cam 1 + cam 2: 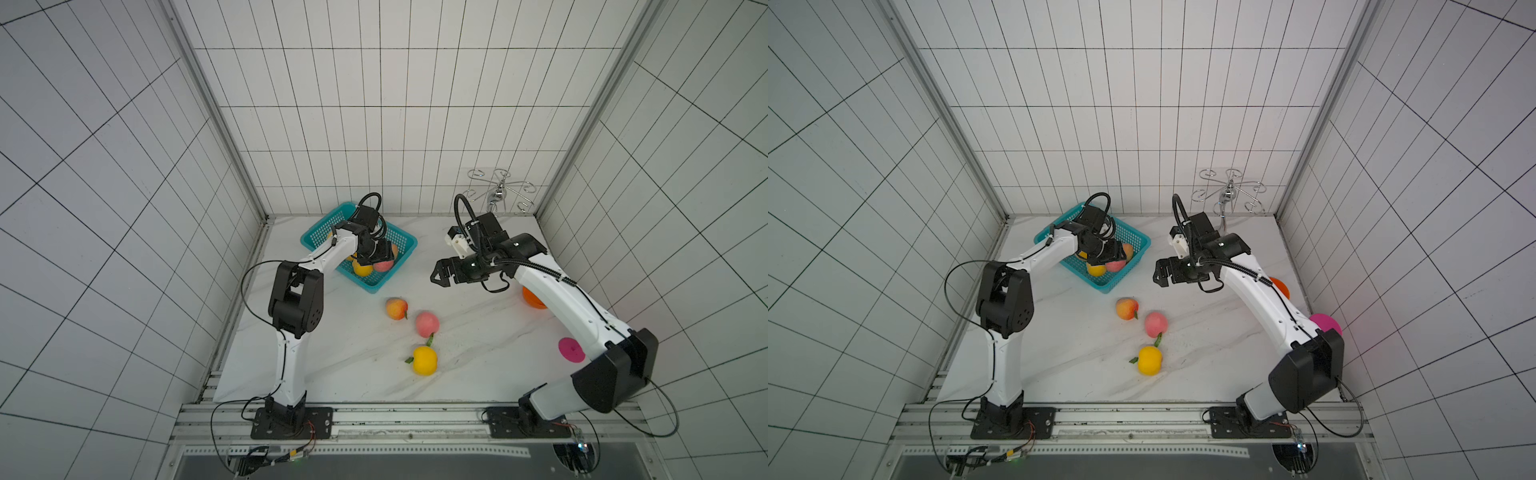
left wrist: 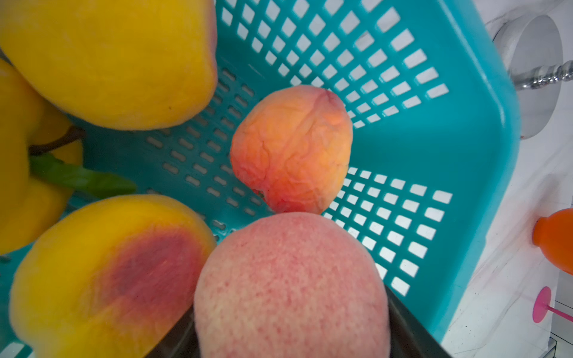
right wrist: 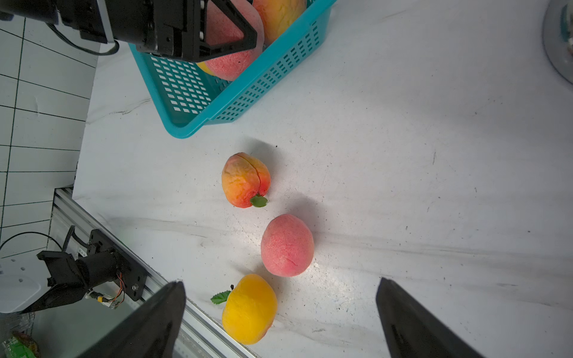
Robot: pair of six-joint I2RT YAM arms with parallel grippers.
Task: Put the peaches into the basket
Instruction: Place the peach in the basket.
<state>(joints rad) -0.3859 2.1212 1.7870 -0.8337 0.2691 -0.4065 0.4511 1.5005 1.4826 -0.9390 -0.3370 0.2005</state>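
Observation:
The teal basket stands at the back left of the table. My left gripper hangs over its inside, shut on a pink peach. Several peaches lie in the basket: a yellow one, a blushed yellow one and an orange one. On the table in front lie three peaches: orange-red, pink and yellow. My right gripper hovers open to the right of the basket, above the table.
An orange bowl and a pink thing with a thin stem sit at the right side, partly hidden by my right arm. A chrome wire rack stands in the back right corner. Tiled walls close the table on three sides.

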